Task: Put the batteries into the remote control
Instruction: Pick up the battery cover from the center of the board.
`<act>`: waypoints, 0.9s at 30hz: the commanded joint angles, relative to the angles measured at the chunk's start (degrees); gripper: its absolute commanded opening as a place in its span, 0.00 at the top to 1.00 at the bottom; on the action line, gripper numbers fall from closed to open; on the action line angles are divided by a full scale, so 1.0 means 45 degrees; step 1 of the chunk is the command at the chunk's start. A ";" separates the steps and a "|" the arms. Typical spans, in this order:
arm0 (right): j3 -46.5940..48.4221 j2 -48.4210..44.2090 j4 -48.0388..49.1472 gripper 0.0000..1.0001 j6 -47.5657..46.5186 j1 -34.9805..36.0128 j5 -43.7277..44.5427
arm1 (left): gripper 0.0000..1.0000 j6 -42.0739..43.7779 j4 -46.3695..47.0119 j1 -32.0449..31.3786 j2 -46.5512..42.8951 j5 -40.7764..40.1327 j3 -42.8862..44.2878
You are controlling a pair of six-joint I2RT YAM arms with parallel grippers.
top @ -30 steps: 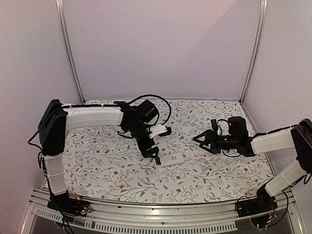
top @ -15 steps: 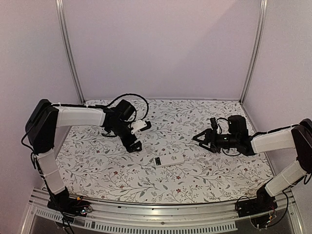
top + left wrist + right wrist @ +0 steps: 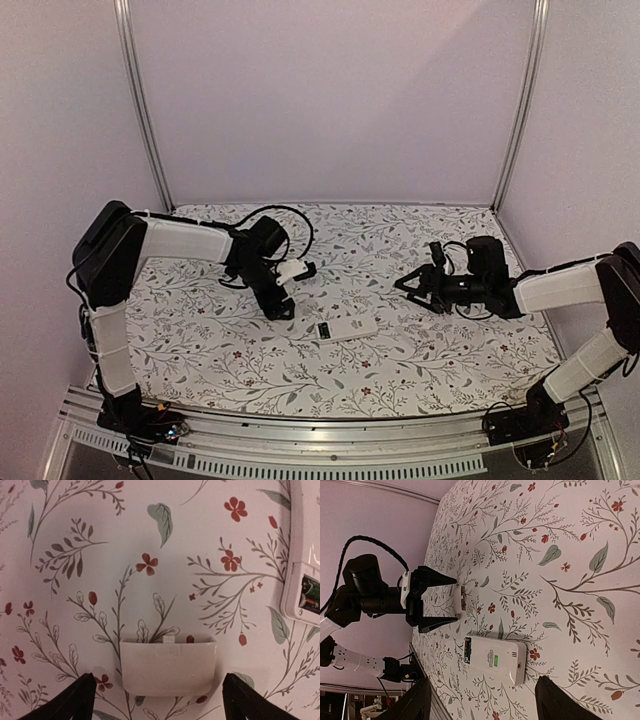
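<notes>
1. Top external view: the table [image 3: 200, 360], covered in a floral print cloth, is the largest thing and carries all the rest.
2. The left gripper [image 3: 159, 676] is released. Its dark fingers are spread wide and point down at the table, with their tips close to the cloth.
3. The right gripper [image 3: 408, 283] hangs above the table with its jaws apart and nothing between them (the right wrist view shows only cloth and the handset beyond its fingers).
4. The remote control [image 3: 347, 328] lies flat on the table and neither gripper touches it. In the left wrist view it sits off to the right of the left gripper, partly cut off by the picture's edge. In the top view it lies between the two grippers, closer to the near edge of the table than either. Its battery bay [image 3: 468, 652] is uncovered, at the end turned toward the left gripper.
5. A small white cover plate [image 3: 167, 667] lies flat on the cloth directly between the left gripper's fingers. There is a clear gap on one side, and the other finger is just beside it; I cannot tell whether they touch.
6. The batteries [image 3: 311, 590] show as dark, greenish cylinders inside the open bay, to the right of the left gripper. How many there are cannot be made out.
</notes>
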 commanded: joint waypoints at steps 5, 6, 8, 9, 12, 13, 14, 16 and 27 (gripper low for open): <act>0.0300 0.0205 -0.0054 0.28 -0.0232 -0.0207 -0.0200 | 0.16 0.0056 -0.1001 -0.0525 0.1064 -0.0720 0.0849; 0.0289 0.0174 -0.0069 0.28 -0.0242 -0.0228 -0.0200 | 0.18 0.0023 -0.1081 -0.0525 0.1127 -0.0698 0.0903; 0.0261 0.0143 -0.0063 0.28 -0.0237 -0.0246 -0.0194 | 0.22 0.0011 -0.1179 -0.0525 0.1179 -0.0621 0.0983; 0.0260 0.0141 -0.0056 0.28 -0.0248 -0.0255 -0.0200 | 0.25 0.0010 -0.1254 -0.0525 0.1188 -0.0483 0.1005; 0.0255 0.0130 -0.0054 0.28 -0.0252 -0.0263 -0.0219 | 0.33 -0.0112 -0.1393 -0.0545 0.1090 -0.0166 0.1007; 0.0249 0.0124 -0.0059 0.28 -0.0269 -0.0271 -0.0225 | 0.35 -0.0133 -0.1459 -0.0545 0.1052 -0.0069 0.0998; 0.0251 0.0122 -0.0055 0.28 -0.0271 -0.0263 -0.0237 | 0.36 -0.0194 -0.1518 -0.0545 0.0994 -0.0016 0.0997; 0.0259 0.0103 -0.0057 0.28 -0.0271 -0.0274 -0.0280 | 0.39 -0.0277 -0.1673 -0.0617 0.0853 0.0079 0.0970; 0.0230 0.0022 -0.0074 0.28 -0.0292 -0.0257 -0.0374 | 0.44 -0.0512 -0.1316 -0.1970 -0.0587 0.0478 -0.0021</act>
